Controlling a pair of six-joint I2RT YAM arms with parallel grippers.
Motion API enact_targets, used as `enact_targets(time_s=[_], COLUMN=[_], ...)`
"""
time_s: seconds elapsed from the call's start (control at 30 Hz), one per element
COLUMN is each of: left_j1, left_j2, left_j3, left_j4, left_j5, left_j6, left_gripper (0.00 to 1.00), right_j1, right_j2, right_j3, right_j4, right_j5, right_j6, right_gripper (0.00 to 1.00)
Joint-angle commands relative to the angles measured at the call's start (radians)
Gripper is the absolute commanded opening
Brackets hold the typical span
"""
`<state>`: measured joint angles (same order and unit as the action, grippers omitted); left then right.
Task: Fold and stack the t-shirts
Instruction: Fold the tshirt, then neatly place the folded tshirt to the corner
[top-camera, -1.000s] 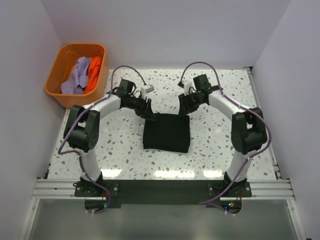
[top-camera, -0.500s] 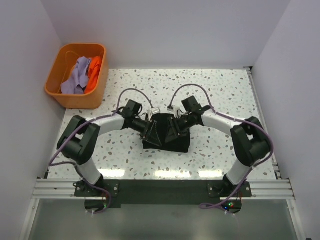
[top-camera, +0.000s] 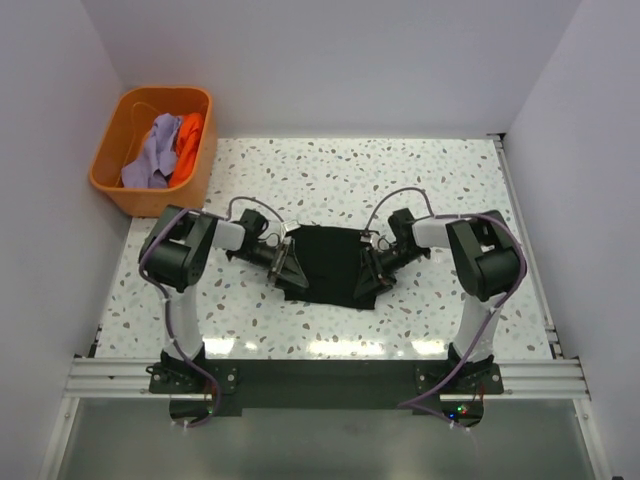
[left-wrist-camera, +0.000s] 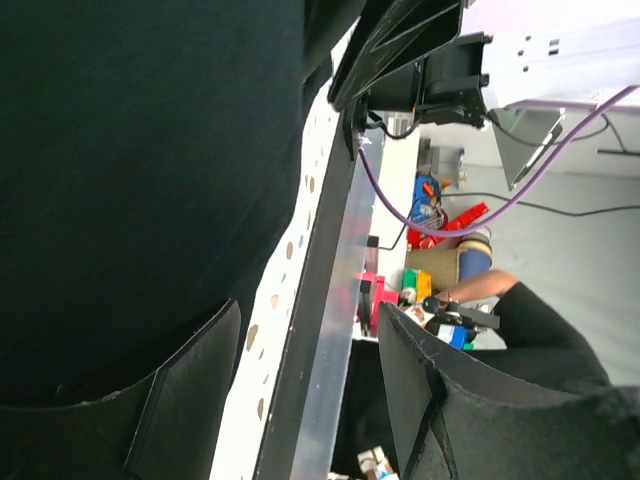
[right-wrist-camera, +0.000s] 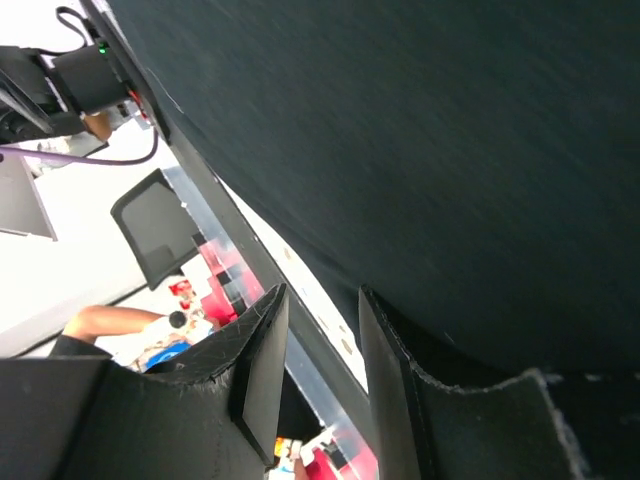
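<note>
Left hand (top-camera: 285, 270) and right hand (top-camera: 366, 277) have come down at the black t-shirt (top-camera: 325, 262), the left spread, the right part shut, both empty

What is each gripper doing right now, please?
Left gripper: open, fingers empty at the black t-shirt.
Right gripper: part shut, holding nothing.

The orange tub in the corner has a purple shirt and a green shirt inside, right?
Not quite: no shirt there is green. The tub holds a lavender shirt and a bright orange shirt. The top external view shows it.
</note>
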<state>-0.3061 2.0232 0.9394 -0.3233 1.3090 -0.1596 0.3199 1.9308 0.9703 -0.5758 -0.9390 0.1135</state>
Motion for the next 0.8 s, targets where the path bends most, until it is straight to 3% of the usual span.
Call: enact_targets(time_s=[0.0, 0.23, 0.3, 0.37, 0.47, 0.5, 0.57, 0.63, 0.67, 0.77], left_j1=[0.064, 0.087, 0.085, 0.061, -0.040, -0.080, -0.206, -0.301, -0.323, -0.367], left_j2=[0.010, -0.230, -0.326, -0.424, -0.512, -0.521, -0.521, -0.489, -0.468, -0.333], left_j3=[-0.016, 0.024, 0.050, 0.078, 0.142, 0.156, 0.173, 0.208, 0.220, 0.294], left_j4=[-0.046, -0.096, -0.088, -0.060, -0.025, -0.029, -0.027, -0.060, -0.068, -0.114], left_j5=[-0.283, -0.341, -0.405, -0.574, -0.796, -0.856, -1.046, -1.170, -1.191, -1.225], left_j6=[0.106, 0.184, 0.177, 0.132, 0.071, 0.062, 0.037, 0.008, -0.004, -0.070], left_gripper=[0.64, 0.64, 0.64, 0.65, 0.70, 0.71, 0.81, 0.83, 0.92, 0.97], right_j1=[-0.031, -0.090, -0.090, -0.090, -0.090, -0.090, -0.090, -0.091, -0.090, -0.099], right_j2=[-0.019, -0.176, -0.238, -0.285, -0.387, -0.436, -0.473, -0.515, -0.523, -0.549], right_j3=[0.019, 0.116, 0.152, 0.175, 0.189, 0.191, 0.208, 0.214, 0.220, 0.219], right_j4=[-0.122, -0.249, -0.234, -0.194, -0.135, -0.125, -0.121, -0.115, -0.121, -0.137], right_j5=[0.195, 0.321, 0.361, 0.390, 0.446, 0.507, 0.554, 0.626, 0.643, 0.672], right_j6=[-0.109, -0.215, -0.198, -0.155, -0.078, -0.065, -0.069, -0.077, -0.086, -0.103], right_gripper=[0.40, 0.41, 0.42, 0.45, 0.58, 0.65, 0.78, 0.96, 0.96, 0.98])
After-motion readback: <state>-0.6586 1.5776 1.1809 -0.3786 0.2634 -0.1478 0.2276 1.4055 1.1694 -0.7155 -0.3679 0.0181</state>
